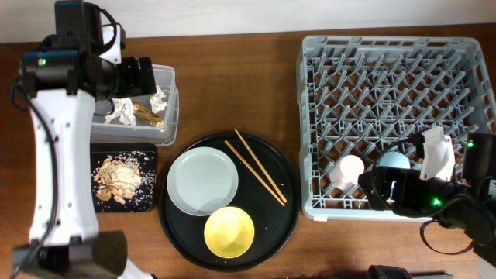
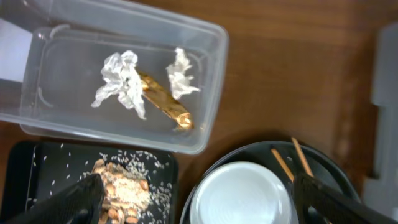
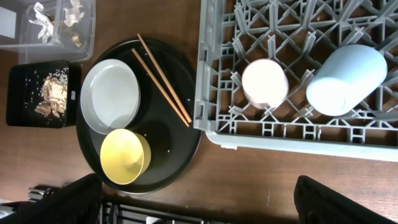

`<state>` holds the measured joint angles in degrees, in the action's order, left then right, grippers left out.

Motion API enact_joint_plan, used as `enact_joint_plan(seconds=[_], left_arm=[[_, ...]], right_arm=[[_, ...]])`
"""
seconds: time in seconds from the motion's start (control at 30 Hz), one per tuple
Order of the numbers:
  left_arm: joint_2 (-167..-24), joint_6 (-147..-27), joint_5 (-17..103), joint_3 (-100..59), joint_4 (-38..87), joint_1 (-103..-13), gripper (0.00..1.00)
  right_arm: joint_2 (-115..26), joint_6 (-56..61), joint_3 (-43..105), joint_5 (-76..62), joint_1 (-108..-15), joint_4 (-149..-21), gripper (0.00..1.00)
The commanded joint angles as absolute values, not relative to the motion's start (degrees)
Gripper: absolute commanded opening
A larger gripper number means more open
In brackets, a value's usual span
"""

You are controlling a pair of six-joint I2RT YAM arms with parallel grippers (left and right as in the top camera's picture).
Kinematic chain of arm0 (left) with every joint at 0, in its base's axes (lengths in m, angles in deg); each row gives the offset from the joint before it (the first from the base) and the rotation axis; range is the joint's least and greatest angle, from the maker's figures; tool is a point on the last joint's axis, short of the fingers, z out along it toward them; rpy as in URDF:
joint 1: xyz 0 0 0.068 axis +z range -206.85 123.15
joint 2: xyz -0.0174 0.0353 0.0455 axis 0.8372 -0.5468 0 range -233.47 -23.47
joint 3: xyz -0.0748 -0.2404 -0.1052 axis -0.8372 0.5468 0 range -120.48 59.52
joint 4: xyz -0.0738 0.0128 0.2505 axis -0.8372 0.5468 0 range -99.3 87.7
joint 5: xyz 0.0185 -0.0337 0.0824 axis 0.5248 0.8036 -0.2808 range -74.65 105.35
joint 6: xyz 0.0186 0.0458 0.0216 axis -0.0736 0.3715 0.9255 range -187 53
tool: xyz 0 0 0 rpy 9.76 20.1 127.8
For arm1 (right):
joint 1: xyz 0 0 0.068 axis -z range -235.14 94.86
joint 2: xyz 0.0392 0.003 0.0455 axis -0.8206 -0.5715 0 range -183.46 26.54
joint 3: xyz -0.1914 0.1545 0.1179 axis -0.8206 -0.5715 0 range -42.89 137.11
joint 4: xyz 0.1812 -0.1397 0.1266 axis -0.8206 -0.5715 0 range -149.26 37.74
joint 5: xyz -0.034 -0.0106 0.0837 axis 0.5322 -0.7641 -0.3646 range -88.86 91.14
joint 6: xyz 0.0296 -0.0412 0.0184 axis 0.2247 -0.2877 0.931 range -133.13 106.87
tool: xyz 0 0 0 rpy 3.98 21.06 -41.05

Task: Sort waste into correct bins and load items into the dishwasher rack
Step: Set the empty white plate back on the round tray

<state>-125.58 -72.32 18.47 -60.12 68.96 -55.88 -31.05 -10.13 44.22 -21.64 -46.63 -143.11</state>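
White paper scraps and a golden wrapper strip lie in the clear tub. The food lump with rice sits in the shallow black tray. The pale plate, yellow bowl and chopsticks rest on the round black tray. The pink cup and blue cup sit in the grey rack. My left gripper is open and empty above the tub and tray. My right gripper is open and empty at the rack's front right corner.
The big round black tray lies in the middle of the wooden table, between the bins on the left and the rack on the right. The left arm's white link runs down the left edge.
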Motion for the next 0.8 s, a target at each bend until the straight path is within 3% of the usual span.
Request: enact_joint_plan(seconds=[0.0,0.1,0.23,0.3,0.33,0.37,0.4,0.43,0.5,0.57,0.6,0.7,0.77], left_arm=[[-111.0,-73.8,13.4,-61.7,77.1,-60.2,0.96],[-98.6,-75.1,14.1,-60.7,87.4,-63.2,0.97],[-82.5,-77.9,15.2,-51.1,87.4,-63.2,0.99],[-73.3,-77.9,25.1,-39.9,87.4,-63.2,0.99],[-71.8,-77.6,20.6,-38.4,87.4,-63.2,0.98],[-71.1,-77.7,17.2,-38.3,87.4,-63.2,0.80],[-70.7,-77.7,15.9,-38.3,87.4,-63.2,0.95],[-70.8,-77.7,15.4,-38.2,86.5,-63.4,0.99],[-69.9,-77.0,16.2,-33.5,72.8,-63.9,0.99],[-64.9,-57.4,30.0,-16.5,50.1,-63.9,0.99],[-60.7,-55.6,33.6,-4.9,40.9,-63.9,0.99],[-46.2,-55.5,34.2,20.7,26.1,-63.9,0.99],[-38.4,-55.6,34.2,29.6,22.0,-63.9,0.99]], right_arm=[[-30.8,-10.1,44.5,-20.7,-46.9,-142.9,0.99],[-30.8,-10.1,44.5,-20.7,-46.9,-142.3,0.99],[-30.8,-10.1,44.5,-20.7,-46.9,-142.3,0.99],[-30.8,-10.1,44.5,-20.7,-46.9,-142.3,0.99],[-30.8,-10.1,44.5,-20.7,-46.9,-142.3,0.99],[-30.8,-10.1,44.5,-20.7,-46.9,-142.3,0.99],[-30.8,-10.1,44.5,-20.7,-46.9,-142.3,0.99],[-30.8,-10.1,44.5,-20.7,-46.9,-142.3,0.99],[-30.8,-10.1,44.5,-20.7,-46.9,-142.3,0.99],[-30.8,-10.1,44.5,-20.7,-46.9,-142.3,0.99],[-30.8,-10.1,44.5,-20.7,-46.9,-142.3,0.98],[-30.8,-10.1,44.5,-20.7,-46.9,-142.3,0.99],[-30.8,-10.1,44.5,-20.7,-46.9,-142.3,0.99]])
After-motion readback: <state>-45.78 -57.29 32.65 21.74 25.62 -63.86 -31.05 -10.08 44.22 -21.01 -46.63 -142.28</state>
